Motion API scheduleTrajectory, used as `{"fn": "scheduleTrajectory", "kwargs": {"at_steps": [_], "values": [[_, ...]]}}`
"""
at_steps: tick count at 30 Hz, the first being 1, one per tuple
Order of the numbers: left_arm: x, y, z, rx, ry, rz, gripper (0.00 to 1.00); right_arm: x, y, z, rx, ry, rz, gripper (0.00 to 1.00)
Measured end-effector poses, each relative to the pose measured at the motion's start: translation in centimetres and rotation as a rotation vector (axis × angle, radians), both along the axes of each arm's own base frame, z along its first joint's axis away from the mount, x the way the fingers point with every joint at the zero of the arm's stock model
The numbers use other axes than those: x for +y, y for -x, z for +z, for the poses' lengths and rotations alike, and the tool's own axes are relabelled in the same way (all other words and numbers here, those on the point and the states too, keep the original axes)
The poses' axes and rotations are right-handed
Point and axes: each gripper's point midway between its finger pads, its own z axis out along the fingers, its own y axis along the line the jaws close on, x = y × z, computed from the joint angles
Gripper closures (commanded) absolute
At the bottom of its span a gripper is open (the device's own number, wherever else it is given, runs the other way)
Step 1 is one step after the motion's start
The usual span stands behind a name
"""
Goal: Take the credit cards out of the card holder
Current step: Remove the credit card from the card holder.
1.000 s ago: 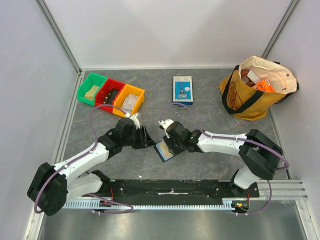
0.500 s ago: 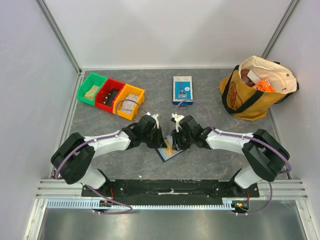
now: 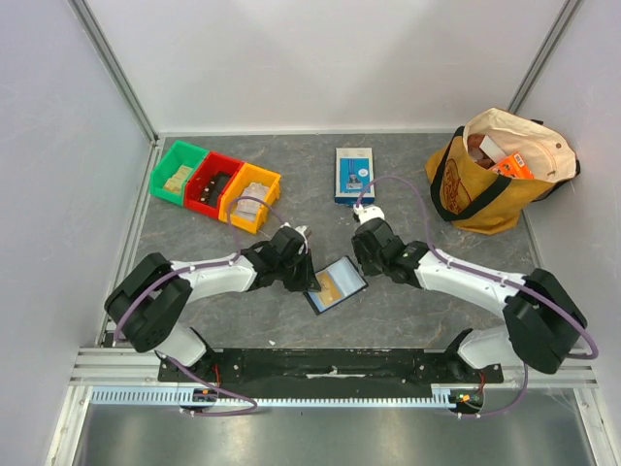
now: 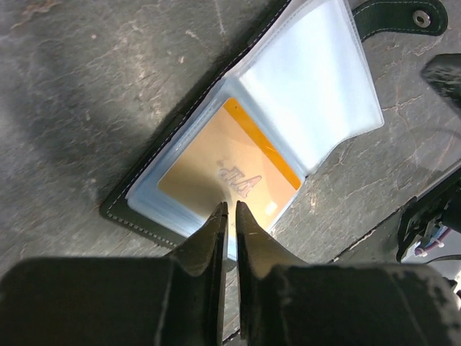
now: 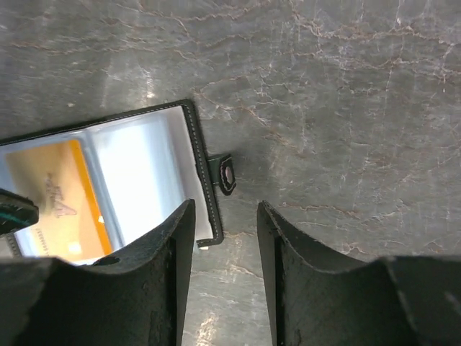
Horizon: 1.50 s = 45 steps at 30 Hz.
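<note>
The card holder [image 3: 355, 277] lies open on the grey table between the arms, black rim [image 4: 122, 209] around clear bluish sleeves. A yellow-orange credit card [image 3: 332, 284] sits in its left sleeve [image 4: 223, 169]; it also shows in the right wrist view [image 5: 54, 198]. Other cards are not visible. My left gripper [image 3: 310, 283] is shut, with its tips [image 4: 229, 207] at the holder's near edge by the card. My right gripper [image 3: 361, 260] is open and empty [image 5: 225, 207], above bare table beside the holder's snap tab [image 5: 227, 173].
Green [image 3: 178, 173], red [image 3: 213, 183] and yellow [image 3: 254, 194] bins stand at the back left. A blue-and-white box [image 3: 354, 175] is at the back centre. A yellow tote bag [image 3: 495, 170] is at the back right. The black base rail [image 3: 330, 364] runs along the front.
The holder is still lying open. My right gripper let go and drew back up and to the right. My left gripper stays at the holder's left edge.
</note>
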Motion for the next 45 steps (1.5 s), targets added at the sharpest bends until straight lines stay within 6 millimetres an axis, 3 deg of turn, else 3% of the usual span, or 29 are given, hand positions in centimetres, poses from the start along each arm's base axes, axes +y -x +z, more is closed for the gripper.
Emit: {"fn": "scheduleTrajectory", "kwargs": {"at_steps": [4,7,10,15,24,36,45], "values": [[0.8,0.2,0.8,-0.027,0.003,0.024,0.86,1.2,0.4,2.4,-0.026,-0.095,0.052,0.47],[1.2,-0.1,2.3,-0.07,0.022,0.046,0.86,3.4,1.0,4.4,-0.034,-0.214,0.135,0.47],[1.2,-0.6,3.5,-0.111,0.043,0.063,0.86,5.7,1.8,4.9,0.0,-0.306,0.226,0.47],[1.4,-0.5,2.3,-0.086,0.013,0.065,0.87,7.7,2.8,3.1,0.104,-0.367,0.311,0.5],[1.8,0.0,-0.1,-0.029,-0.041,0.061,0.87,8.1,2.4,0.1,0.227,-0.428,0.322,0.54],[1.8,0.1,-0.4,-0.022,-0.047,0.061,0.89,7.4,2.7,-3.1,0.347,-0.539,0.297,0.64],[1.8,0.2,-0.5,-0.02,-0.045,0.064,0.9,7.8,3.1,-3.7,0.394,-0.636,0.306,0.72]]}}
